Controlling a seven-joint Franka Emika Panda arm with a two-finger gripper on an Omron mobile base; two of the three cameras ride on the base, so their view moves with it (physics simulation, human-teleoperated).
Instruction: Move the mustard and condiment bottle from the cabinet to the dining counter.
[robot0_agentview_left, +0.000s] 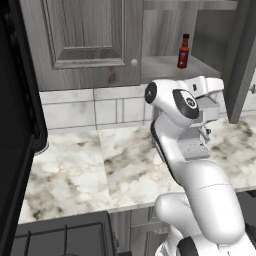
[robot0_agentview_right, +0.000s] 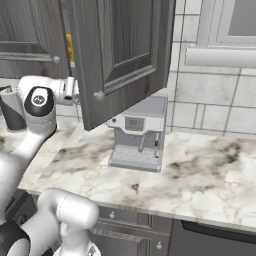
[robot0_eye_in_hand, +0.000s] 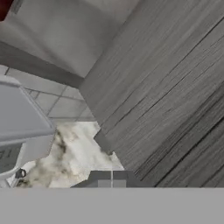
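The cabinet (robot0_agentview_left: 165, 67) stands open, and the slim reddish-brown condiment bottle (robot0_agentview_left: 183, 51) is upright on its grey shelf. A sliver of the yellow mustard (robot0_agentview_right: 70, 46) with its red-orange label shows in the gap beside the open door (robot0_agentview_right: 120, 55). My gripper (robot0_eye_in_hand: 111, 180) is shut and empty. It is held below the shelf, close against the open door's grey wood face (robot0_eye_in_hand: 175, 96). A red corner of the condiment bottle (robot0_eye_in_hand: 3, 6) shows at the top left of the hand view. The dining counter is out of view.
A grey coffee machine (robot0_agentview_right: 137, 135) stands on the marble worktop (robot0_agentview_left: 115, 165) under the cabinet, just under my hand. A dark cylinder (robot0_agentview_right: 12, 112) sits further left. The cabinet's left door (robot0_agentview_left: 85, 35) is closed. A stove top (robot0_agentview_left: 60, 237) lies at the lower left.
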